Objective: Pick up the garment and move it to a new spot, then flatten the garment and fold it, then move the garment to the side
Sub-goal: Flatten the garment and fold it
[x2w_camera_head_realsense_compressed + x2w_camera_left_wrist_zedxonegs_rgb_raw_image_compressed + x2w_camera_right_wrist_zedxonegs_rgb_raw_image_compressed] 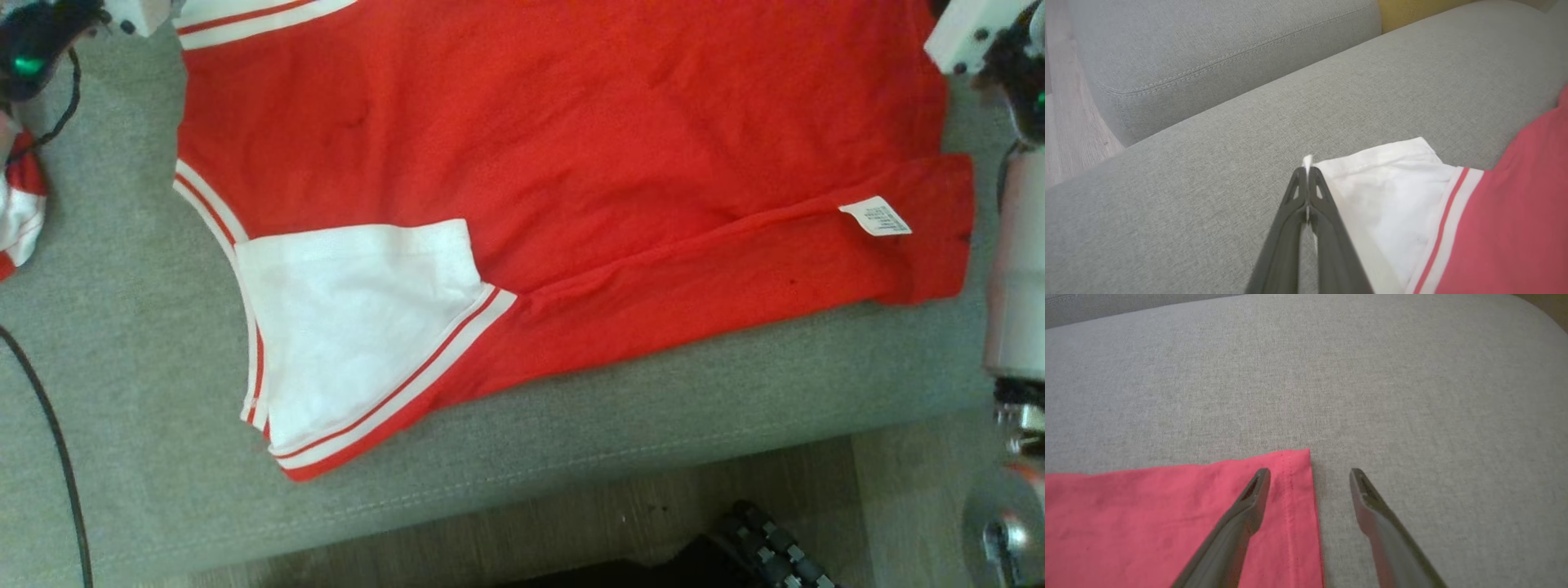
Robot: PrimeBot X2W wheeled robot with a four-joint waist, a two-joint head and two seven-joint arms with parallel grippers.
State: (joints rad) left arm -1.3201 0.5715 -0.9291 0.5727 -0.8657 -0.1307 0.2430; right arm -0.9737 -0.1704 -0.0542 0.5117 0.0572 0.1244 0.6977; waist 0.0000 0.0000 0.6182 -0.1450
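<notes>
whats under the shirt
The shirt lies spread on a grey cushion, which shows past its near and side edges. The cloth covers the cushion beneath it, so anything lying there is hidden; the fabric sits fairly flat, with no clear bulge.

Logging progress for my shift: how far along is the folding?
Done: garment lies spread on the sofa, near side and its sleeve folded in. In hand: left gripper is shut on the sleeve corner; right gripper is open astride the hem corner. Left: folding the far side and the rest, then moving it aside.
</notes>
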